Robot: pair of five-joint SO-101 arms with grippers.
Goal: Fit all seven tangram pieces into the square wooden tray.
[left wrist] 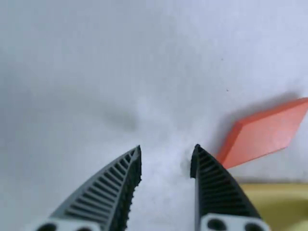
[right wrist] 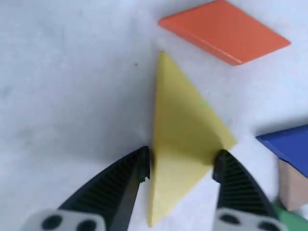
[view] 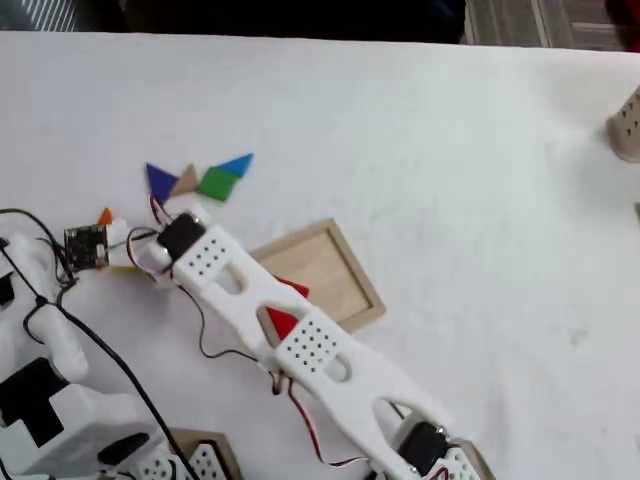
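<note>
My right gripper is shut on a yellow triangle that lies flat on the white table, one finger against each of its side edges. Just beyond it lies an orange parallelogram, with blue, tan and green pieces off to one side. My left gripper hangs open over bare table, beside the orange parallelogram and a yellow surface. The square wooden tray holds a red piece, partly under the right arm.
Purple, tan, green and blue pieces cluster above the tray's left side. The orange piece pokes out by the left arm's circuit board. A tan perforated object stands at the right edge.
</note>
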